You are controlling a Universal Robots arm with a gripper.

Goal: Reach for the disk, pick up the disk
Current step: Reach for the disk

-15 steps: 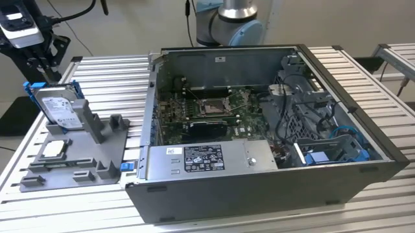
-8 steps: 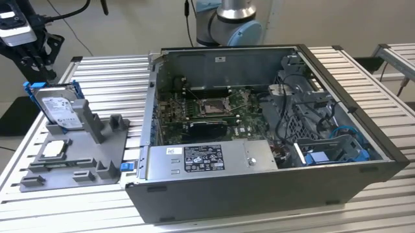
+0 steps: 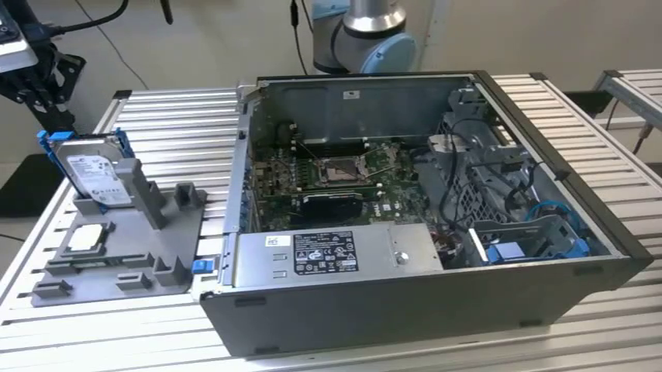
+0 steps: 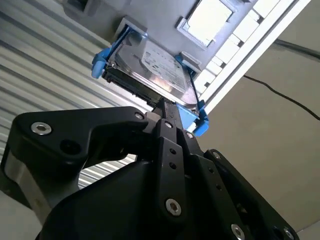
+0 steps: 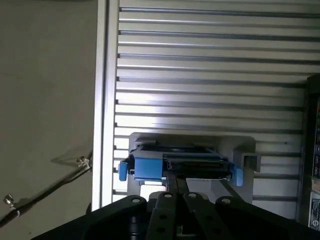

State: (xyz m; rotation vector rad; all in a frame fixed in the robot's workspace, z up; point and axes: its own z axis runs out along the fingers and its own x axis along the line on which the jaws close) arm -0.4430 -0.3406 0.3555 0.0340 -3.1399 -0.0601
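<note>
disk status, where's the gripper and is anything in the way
Gripper right at disk edge, contact unclear. Disk upright in grey holder, blue bracket on. Nothing between gripper and disk.

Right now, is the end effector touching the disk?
Cannot tell. In both wrist views the end effector overlaps the edge of the disk, yet neither contact nor a gap shows plainly.

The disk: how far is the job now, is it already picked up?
Done: the reach looks almost complete; in the second wrist view the hand is lined up close to the edge of the disk. Under way: whether it grips is unclear. Left: the pickup; the disk stands upright in the grey holder, not lifted.
</note>
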